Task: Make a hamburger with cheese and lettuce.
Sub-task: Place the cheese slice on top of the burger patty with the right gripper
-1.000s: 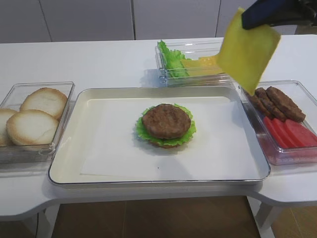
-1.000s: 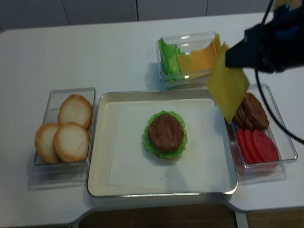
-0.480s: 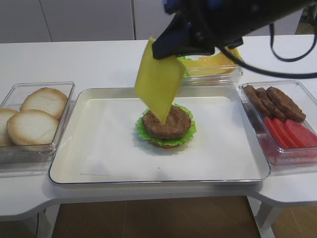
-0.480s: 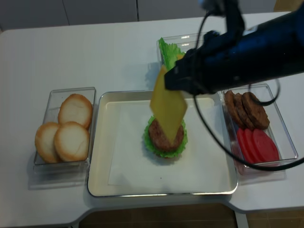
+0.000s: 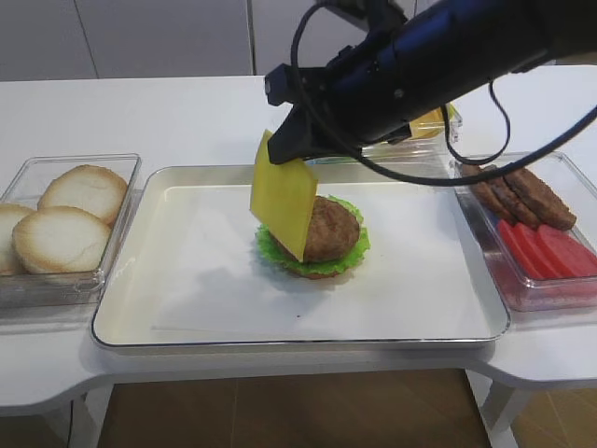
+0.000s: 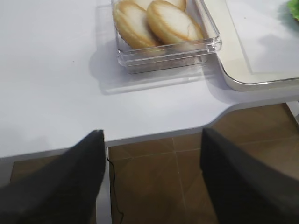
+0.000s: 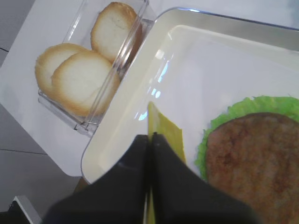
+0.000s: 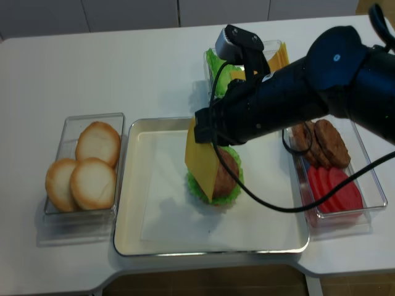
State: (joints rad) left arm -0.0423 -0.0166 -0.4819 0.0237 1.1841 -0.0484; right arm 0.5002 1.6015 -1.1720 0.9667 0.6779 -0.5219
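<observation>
Cheese (image 5: 283,205) hung at frame centre in the first high view, pinched at its top edge by the right gripper (image 5: 287,149), its lower corner over the left side of the hamburger (image 5: 315,236). The lettuce (image 5: 347,259) frilled out under the patty on the tray (image 5: 187,308). Buns (image 5: 61,219) sat in a clear box at left; patties (image 5: 522,191) and red slices (image 5: 550,250) filled a box at right.

From the right wrist, the dark fingers (image 7: 135,186) met at lower centre, closed on the cheese (image 7: 166,133), seen edge-on just left of the hamburger (image 7: 254,158). Buns (image 7: 86,70) lay upper left.

From the left wrist, the left gripper (image 6: 149,182) showed two dark fingers (image 6: 65,182) set wide apart at the bottom edge, holding nothing, over the table (image 6: 46,70) rim. Buns (image 6: 159,21) sat at top centre.

In the second high view, the cheese (image 8: 201,161) hung centre frame against the hamburger (image 8: 223,179) from the right gripper (image 8: 203,123). Spare lettuce and yellow slices filled a box (image 8: 222,71) at top centre.
</observation>
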